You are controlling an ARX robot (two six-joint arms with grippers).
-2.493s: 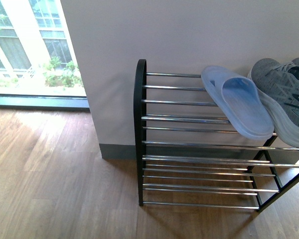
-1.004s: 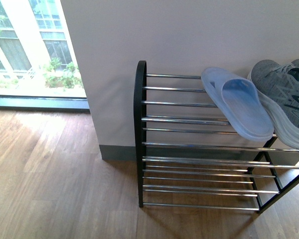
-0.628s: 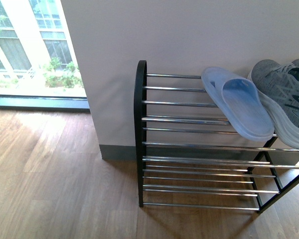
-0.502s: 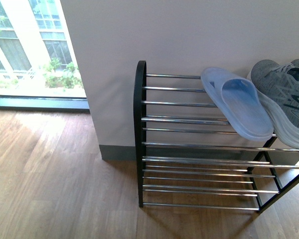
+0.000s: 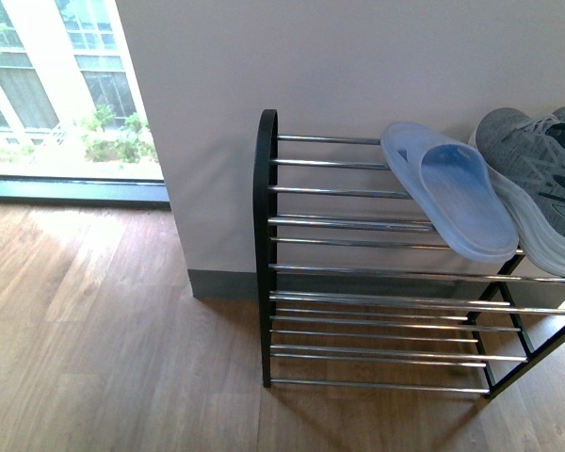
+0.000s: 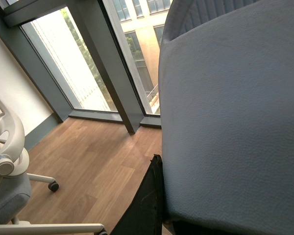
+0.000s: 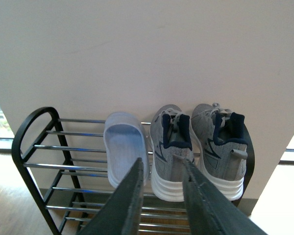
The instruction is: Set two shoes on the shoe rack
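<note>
Though beyond right claw (image 7: 159,193), shoes (image 7: 198,147) racked.

An indoor room, likely an office or apartment entry: warm wood-plank floor (image 5: 94,320), plain white wall (image 5: 358,66) with a grey baseboard (image 5: 221,285), floor-to-ceiling windows (image 6: 88,73) facing other buildings, a white wheeled office chair (image 6: 7,166), a shoe rack (image 5: 358,273) against the wall.
</note>
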